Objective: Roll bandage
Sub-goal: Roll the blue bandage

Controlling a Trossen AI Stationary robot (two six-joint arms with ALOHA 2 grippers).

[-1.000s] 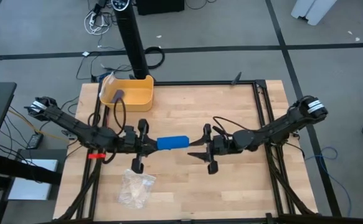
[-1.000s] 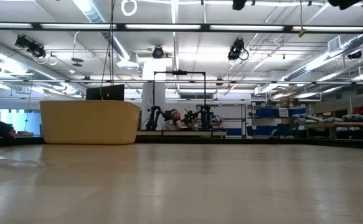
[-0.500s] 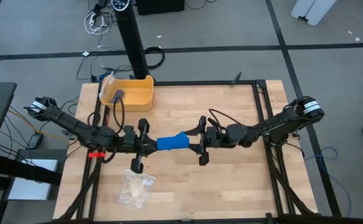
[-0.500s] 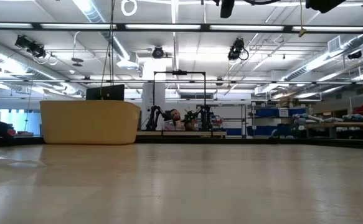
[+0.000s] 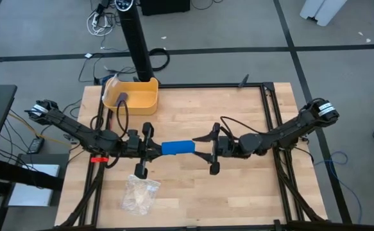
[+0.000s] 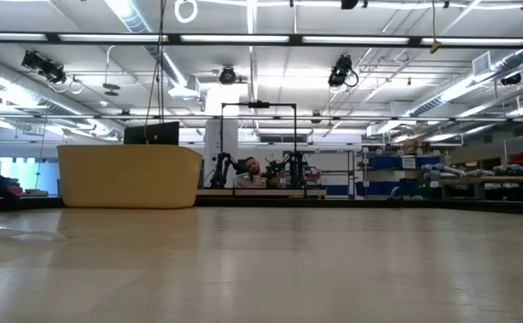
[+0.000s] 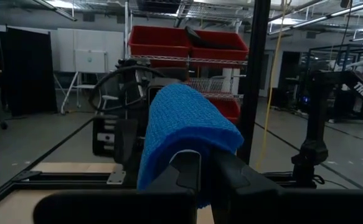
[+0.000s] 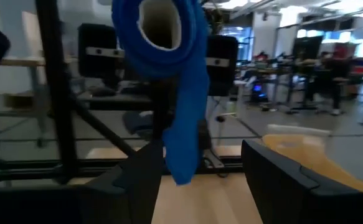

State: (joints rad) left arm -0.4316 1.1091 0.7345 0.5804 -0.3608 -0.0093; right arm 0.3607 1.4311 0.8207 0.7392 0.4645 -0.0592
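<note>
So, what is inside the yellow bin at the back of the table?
In the high view, the yellow bin holds a small dark block near its left wall, and a dark cable hangs over its front rim. From the low view its wall hides the contents.

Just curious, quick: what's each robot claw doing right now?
Left gripper: shut on the bandage.
Right gripper: open, holding nothing, beside the bandage's free end.

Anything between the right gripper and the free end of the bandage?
Nothing visible. The right gripper is open just off the free end of the bandage, which the left gripper holds above the table. The plastic bag and yellow bin lie clear.
</note>
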